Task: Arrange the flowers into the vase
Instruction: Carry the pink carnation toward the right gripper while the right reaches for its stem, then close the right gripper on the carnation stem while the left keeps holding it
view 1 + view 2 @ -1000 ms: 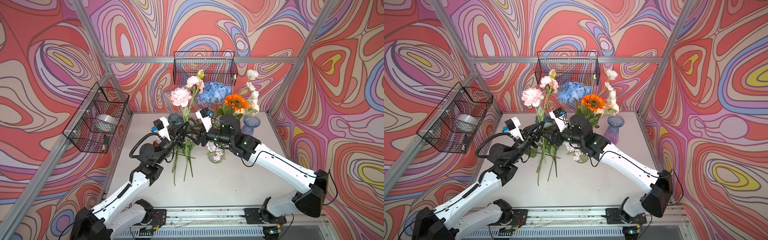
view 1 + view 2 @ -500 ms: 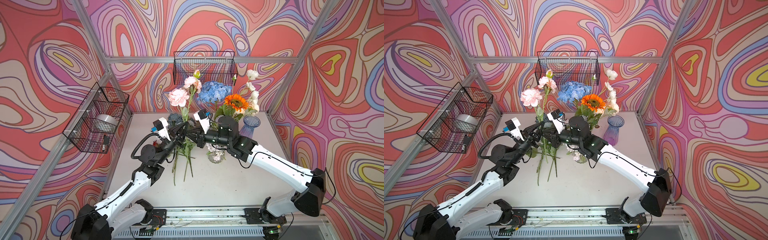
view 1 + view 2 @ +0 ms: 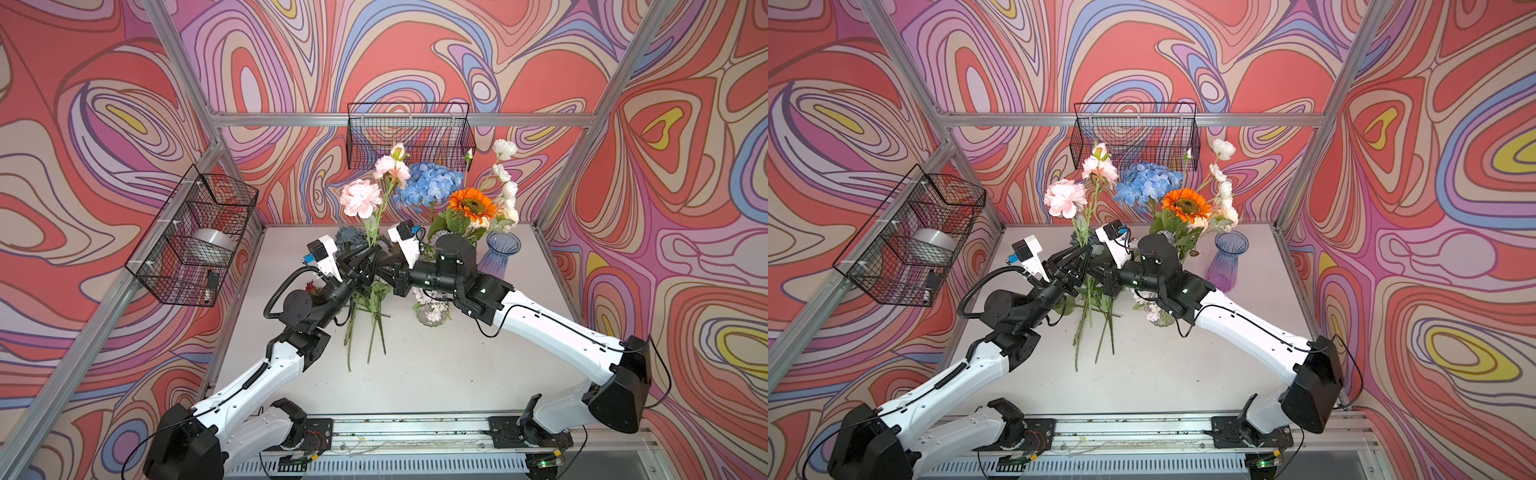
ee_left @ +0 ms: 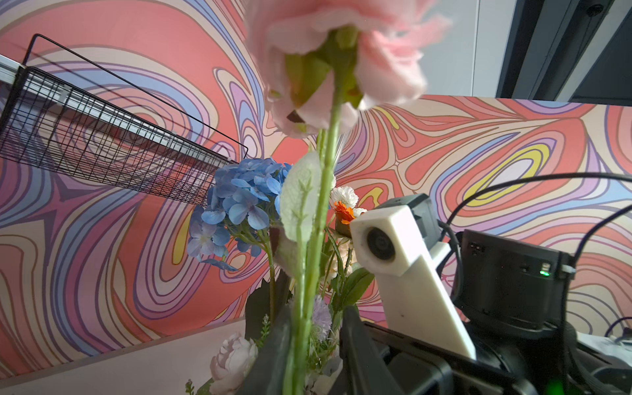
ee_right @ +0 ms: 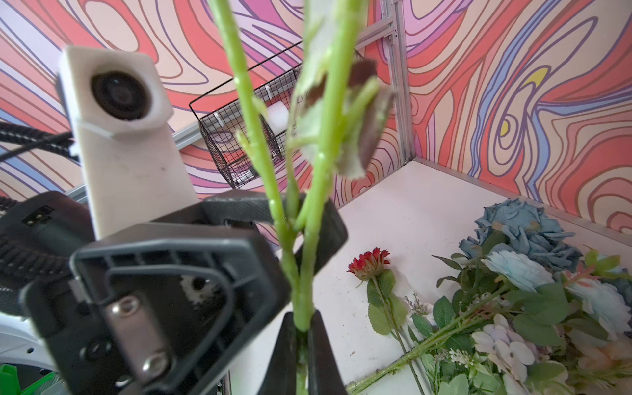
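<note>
White-shelled arms (image 3: 249,386) with black joints, black cables, and a black left hand (image 3: 368,262).

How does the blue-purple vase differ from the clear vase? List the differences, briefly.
Colour: the blue-purple vase is tinted, the clear vase is colourless.
Contents: the blue-purple vase stands empty, the clear vase holds the blue hydrangea, the orange sunflower and white blooms.
View: the blue-purple vase shows whole, the clear vase is partly hidden behind the right arm.
Both stand upright on the table.
</note>
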